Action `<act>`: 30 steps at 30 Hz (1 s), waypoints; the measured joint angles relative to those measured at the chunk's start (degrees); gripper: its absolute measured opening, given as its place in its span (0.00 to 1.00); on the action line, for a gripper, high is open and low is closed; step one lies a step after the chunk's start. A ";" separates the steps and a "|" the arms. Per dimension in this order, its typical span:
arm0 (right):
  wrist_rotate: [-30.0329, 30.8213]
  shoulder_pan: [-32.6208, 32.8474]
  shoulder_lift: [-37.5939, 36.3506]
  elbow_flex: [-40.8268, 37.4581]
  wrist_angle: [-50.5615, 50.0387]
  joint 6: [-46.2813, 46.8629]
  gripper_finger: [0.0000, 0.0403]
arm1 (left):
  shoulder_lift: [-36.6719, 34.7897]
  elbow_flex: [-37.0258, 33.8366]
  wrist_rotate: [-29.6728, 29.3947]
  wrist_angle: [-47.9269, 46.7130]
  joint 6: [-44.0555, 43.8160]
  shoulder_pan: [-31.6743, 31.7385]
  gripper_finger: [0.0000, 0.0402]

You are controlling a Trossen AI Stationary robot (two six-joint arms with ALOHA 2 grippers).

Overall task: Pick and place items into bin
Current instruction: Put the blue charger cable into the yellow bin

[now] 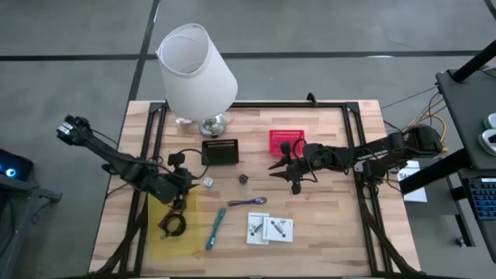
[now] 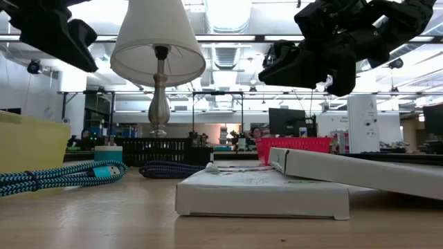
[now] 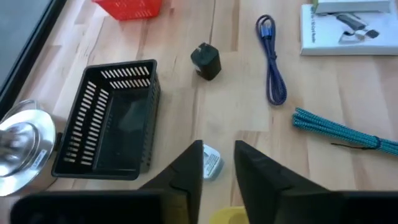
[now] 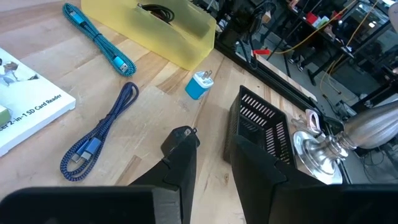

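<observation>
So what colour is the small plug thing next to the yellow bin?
The small plug is light blue with a white top, best seen in the right wrist view.

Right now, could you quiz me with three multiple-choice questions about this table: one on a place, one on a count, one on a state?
1. Where does the black coiled cable lie? A on bare wood; B in the yellow bin; C off the table.
2. How many white boxes are there? A one; B two; C four.
3. The right tool is: A open and empty; B gripping something; C shut tight.
Answers: B, the high view shows yellow around it; B, two, one partly resting on the other; A, there is a clear gap with nothing in it.
</observation>
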 joint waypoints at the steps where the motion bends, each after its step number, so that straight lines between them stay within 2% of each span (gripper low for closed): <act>1: 0.00 0.00 0.00 0.00 0.00 0.05 0.22 | 0.54 0.17 -0.04 0.08 -0.02 0.22 0.22; 7: -0.01 0.00 0.00 -0.02 0.00 -0.01 0.23 | 3.74 0.90 -0.09 2.64 0.01 1.50 0.39; 11: -0.01 0.00 0.00 -0.02 0.00 -0.01 0.21 | 6.04 1.64 -0.10 5.77 0.48 1.89 0.45; 13: 0.00 0.00 0.00 -0.02 0.00 0.03 0.21 | 7.17 1.87 0.02 8.18 1.62 1.89 0.47; 21: -0.01 0.01 0.00 -0.02 -0.03 0.03 0.21 | 12.99 2.32 4.34 19.95 15.80 1.89 0.47; 30: 0.00 0.00 0.00 -0.02 -0.07 0.17 0.21 | 21.51 4.85 9.40 26.30 19.67 1.87 0.47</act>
